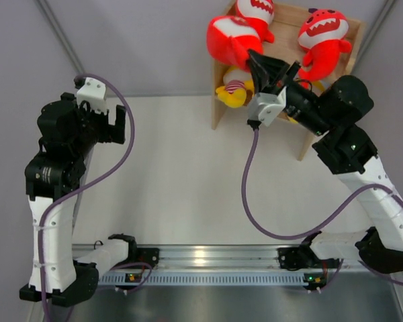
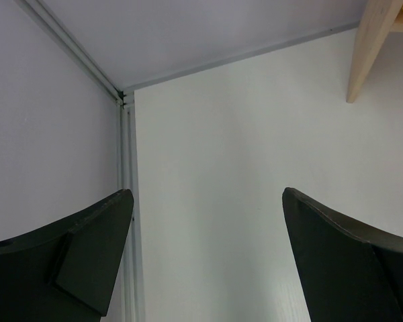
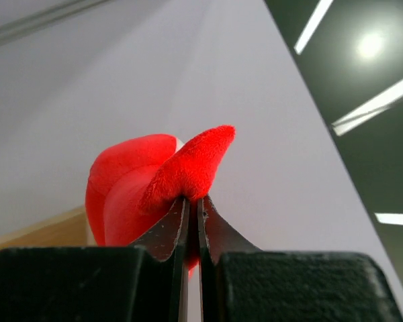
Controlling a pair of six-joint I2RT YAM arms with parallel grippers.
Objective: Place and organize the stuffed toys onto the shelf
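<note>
The light wood shelf (image 1: 283, 30) stands at the back right; its side panel shows in the left wrist view (image 2: 367, 47). Three red sharks are at its top board: one at the left (image 1: 227, 39), one behind it (image 1: 256, 8), one at the right (image 1: 322, 39). A yellow striped plush (image 1: 234, 90) sits on the lower tier, and a second yellow one (image 1: 316, 85) peeks out behind my right arm. My right gripper (image 1: 254, 59) is shut on a fin of the left red shark (image 3: 162, 178), the fingertips (image 3: 177, 218) pinching the red plush. My left gripper (image 1: 118, 122) is open and empty (image 2: 208, 196) at the far left.
Grey walls close the table at the back and the left, with a corner post (image 2: 124, 100) near my left gripper. A metal rail (image 1: 208, 258) runs along the near edge. My right arm (image 1: 342, 141) stands in front of the shelf's right half.
</note>
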